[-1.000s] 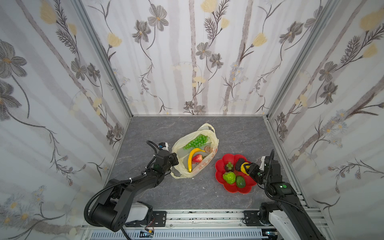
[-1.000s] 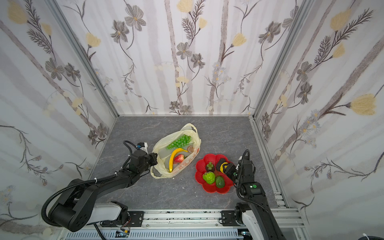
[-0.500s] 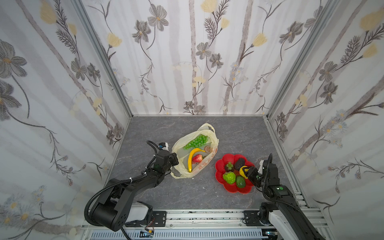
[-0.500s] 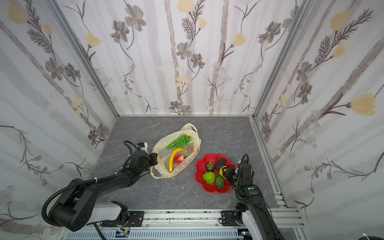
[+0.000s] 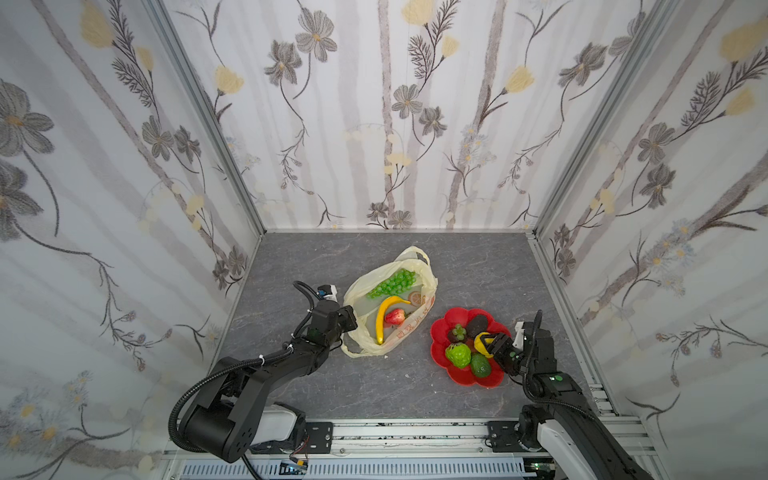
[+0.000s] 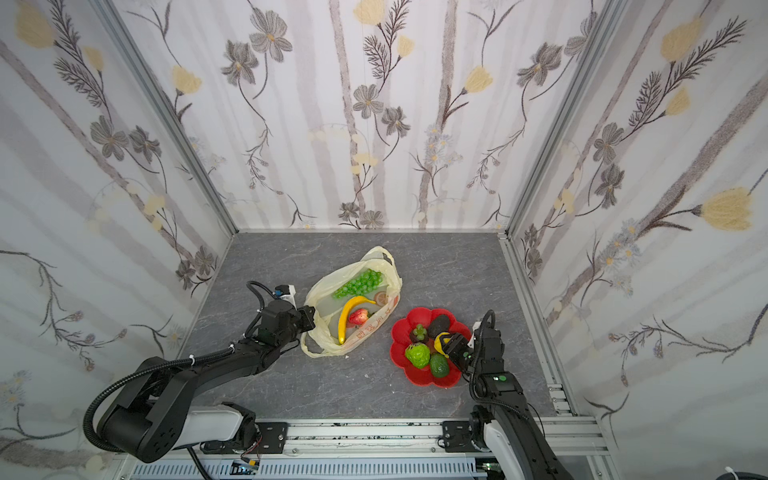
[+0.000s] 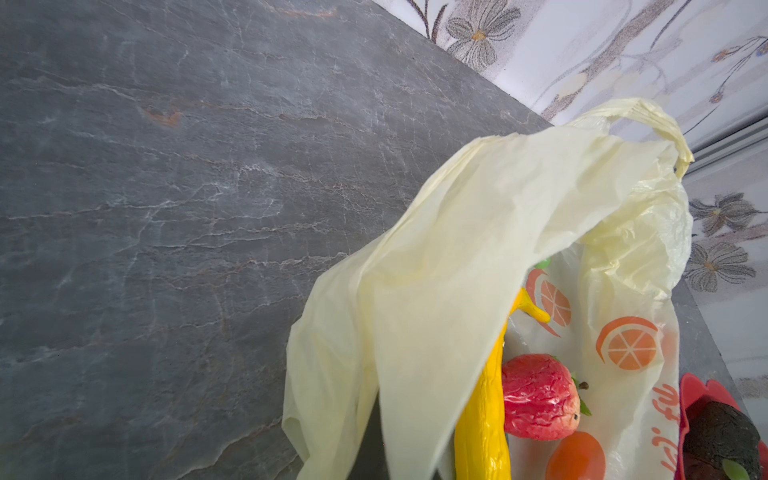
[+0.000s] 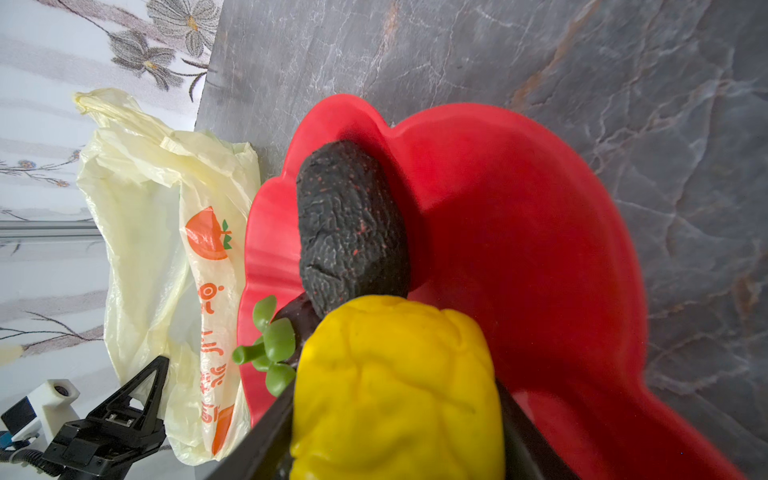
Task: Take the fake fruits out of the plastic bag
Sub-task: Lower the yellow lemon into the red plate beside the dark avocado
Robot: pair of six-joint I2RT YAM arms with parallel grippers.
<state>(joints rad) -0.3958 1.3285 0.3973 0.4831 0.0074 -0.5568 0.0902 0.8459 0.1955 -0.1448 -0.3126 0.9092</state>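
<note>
In right wrist view only, right hand [image 8: 395, 401] tight on yellow pepper [image 8: 395, 365]; left hand [image 5: 351, 319] tight on bag [image 5: 429, 281]

text: orange-red lettering [image 8: 212, 365] | on: plastic bag [image 7: 478, 257] | legible: no, the stylised strokes cannot be read | other text: none
</note>
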